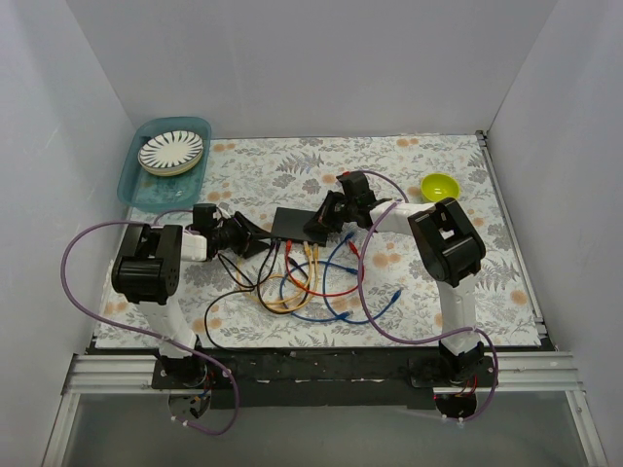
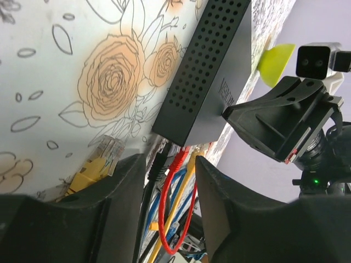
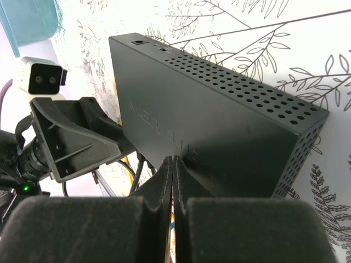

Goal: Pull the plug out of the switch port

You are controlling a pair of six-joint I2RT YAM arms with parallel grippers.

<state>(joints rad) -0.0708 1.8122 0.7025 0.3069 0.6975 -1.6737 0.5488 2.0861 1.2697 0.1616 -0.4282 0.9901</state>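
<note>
My left gripper (image 2: 170, 170) has its fingers partly open, just beside the red plug (image 2: 179, 158) in the switch (image 2: 211, 71). My right gripper (image 3: 173, 164) is squeezed closed, resting on the switch. If it slips, the switch may get dragged too

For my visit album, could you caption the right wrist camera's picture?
Right gripper, fingers shut together, tips resting against the perforated black switch lying on the floral table cover.
</note>
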